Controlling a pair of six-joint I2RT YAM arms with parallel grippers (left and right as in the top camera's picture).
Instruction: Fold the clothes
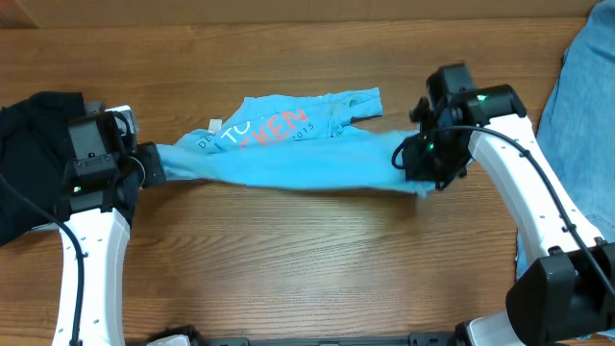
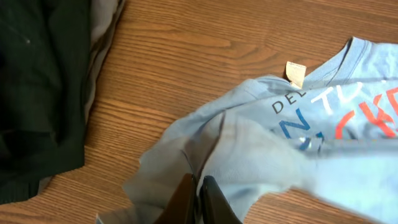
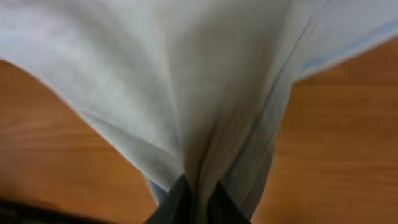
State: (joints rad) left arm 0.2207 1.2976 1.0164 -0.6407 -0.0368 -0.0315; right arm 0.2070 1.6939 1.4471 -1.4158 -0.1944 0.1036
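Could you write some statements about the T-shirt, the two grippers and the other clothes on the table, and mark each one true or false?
1. The left gripper is shut on the T-shirt. True.
2. The right gripper is open and holds nothing. False: it is shut on the T-shirt.
3. The T-shirt is folded into a neat square. False: it hangs stretched between the two grippers.
4. A black garment lies at the table's left side. True.
5. The jeans lie under the T-shirt. False: they lie apart, at the right.

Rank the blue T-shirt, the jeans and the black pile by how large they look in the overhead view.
1. T-shirt, clearly largest.
2-3. jeans and black pile: similar visible patches, both cut off by the frame edge, so left unranked.
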